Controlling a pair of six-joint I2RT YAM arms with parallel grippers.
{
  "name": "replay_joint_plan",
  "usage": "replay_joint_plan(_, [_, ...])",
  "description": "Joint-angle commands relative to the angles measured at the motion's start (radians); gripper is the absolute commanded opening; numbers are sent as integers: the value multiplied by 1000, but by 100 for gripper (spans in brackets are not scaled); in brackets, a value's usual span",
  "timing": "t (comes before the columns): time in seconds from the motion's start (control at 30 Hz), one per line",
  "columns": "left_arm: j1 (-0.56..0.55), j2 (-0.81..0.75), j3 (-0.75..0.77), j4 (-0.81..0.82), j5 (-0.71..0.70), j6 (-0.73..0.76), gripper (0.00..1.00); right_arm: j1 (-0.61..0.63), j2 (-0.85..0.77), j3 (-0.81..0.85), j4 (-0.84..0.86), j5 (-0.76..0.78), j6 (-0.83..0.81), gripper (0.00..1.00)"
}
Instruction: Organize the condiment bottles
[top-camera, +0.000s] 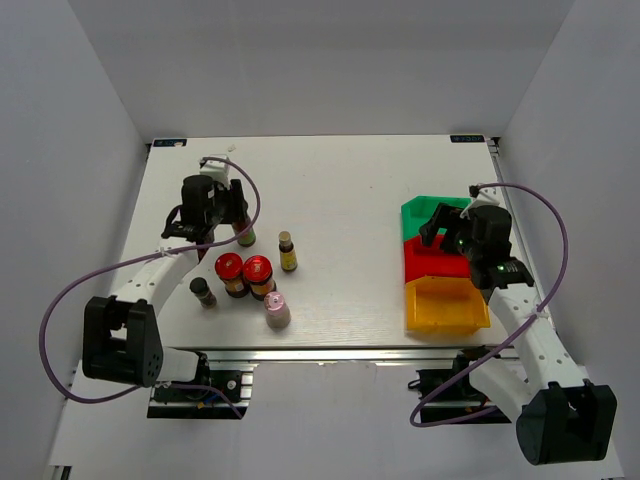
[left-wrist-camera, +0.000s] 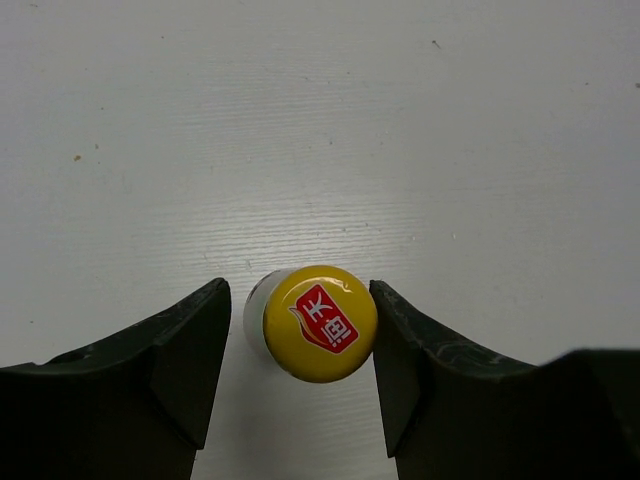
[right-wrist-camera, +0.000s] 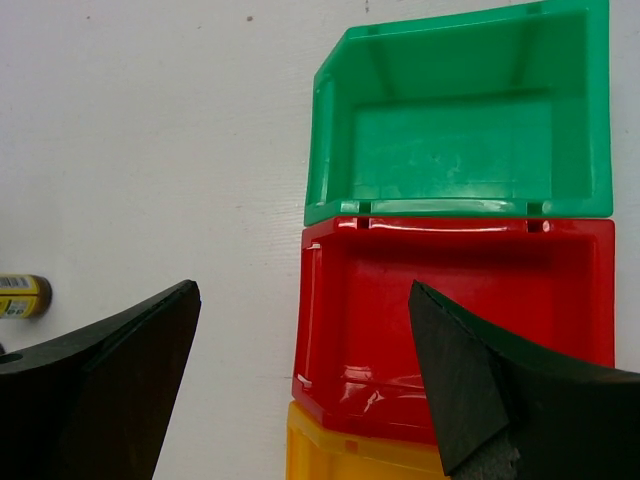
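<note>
My left arm reaches out from the near edge to the far-left part of the white table (top-camera: 350, 190), wrist bent over so my left claw (left-wrist-camera: 298, 292) slants down over the yellow-capped bottle (left-wrist-camera: 320, 322). Seen from above, it shows a round, glossy yellow cap with a red printed badge and a pale shoulder beneath. My black, wedge-shaped fingers (left-wrist-camera: 190, 370) bracket it: the right one touches the cap's rim and the left one shows a sliver of space, so the bottle is not clamped yet. Toward me and rightward stand the others, all upright. They are the thin dark bottle (top-camera: 203, 291), two squat red-lidded jars (top-camera: 230, 268) (top-camera: 258, 270) touching side by side, the pink-capped pale bottle (top-camera: 277, 310) just in front of them, and the yellow-labelled brown bottle (top-camera: 288, 251) slightly behind them. Well apart, on the right side, three smooth, shiny plastic bins sit in a line with their edges meeting: green bin (top-camera: 435, 210) farthest, red bin (top-camera: 425, 262) in the middle, yellow bin (top-camera: 445, 305) nearest. My right arm bends up over them, and my right claw (right-wrist-camera: 303, 290) hangs released above the red one, jaws spread wide and gripping nothing.
</note>
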Motion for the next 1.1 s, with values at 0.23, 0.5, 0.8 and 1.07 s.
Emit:
replay_joint_plan(0.23, [-57,-7,14,89,-94,66,71,-4,4,48,-5,-22,-42,89])
replay_joint_plan(0.5, [-70,51,58,51,-186,61,54,-4,-2,48,-6,-13,-45,89])
replay_joint_plan(0.8, [-101,9,75,82,-159,49,26,-4,-7,33,44,-129,-69,89])
replay_joint_plan(1.07, [-112,36,241,92,54,67,0,-3,-10,0,331,-496,-172,89])
